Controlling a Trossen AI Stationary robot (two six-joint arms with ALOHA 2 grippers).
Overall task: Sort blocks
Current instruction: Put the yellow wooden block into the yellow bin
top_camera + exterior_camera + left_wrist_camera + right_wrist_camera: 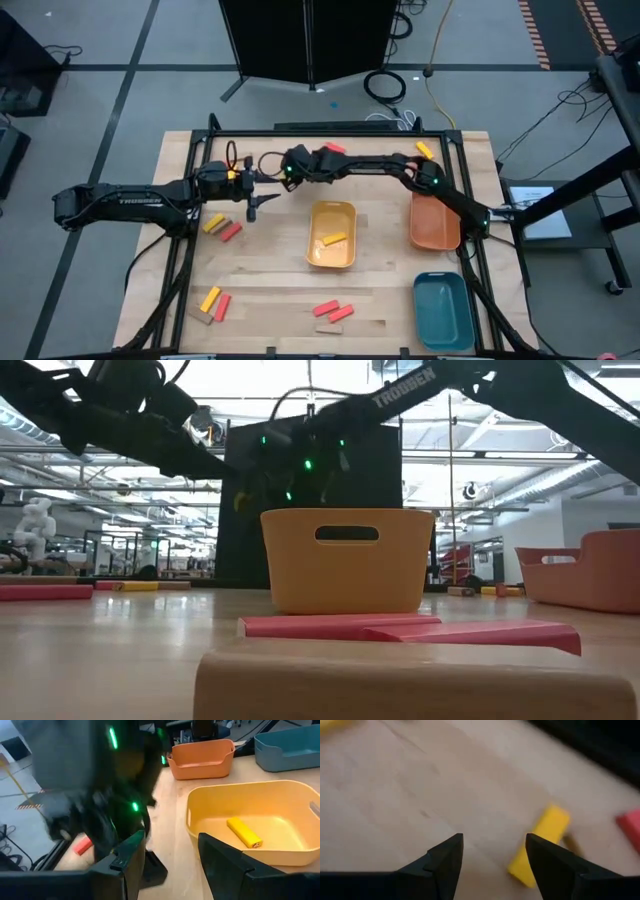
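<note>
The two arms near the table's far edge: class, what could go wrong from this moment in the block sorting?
1. The left pincer and the right pincer, both open and empty, hang close together, so the arms might collide.
2. In the right wrist view a yellow block lies beside a red block; closing there could nudge the wrong one.
3. Only one yellow block lies in the yellow tray; a careless drop could miss the rim.

Low view: tan block (415, 682) cut off by bottom edge, blocks near part of bench. Left wrist view: right arm (90, 785) a dark blur, hides bench behind; red block (83, 845) partly hidden by it. Right wrist view: yellow block (540, 842) blurred; red block (629, 826) cut off at edge.
</note>
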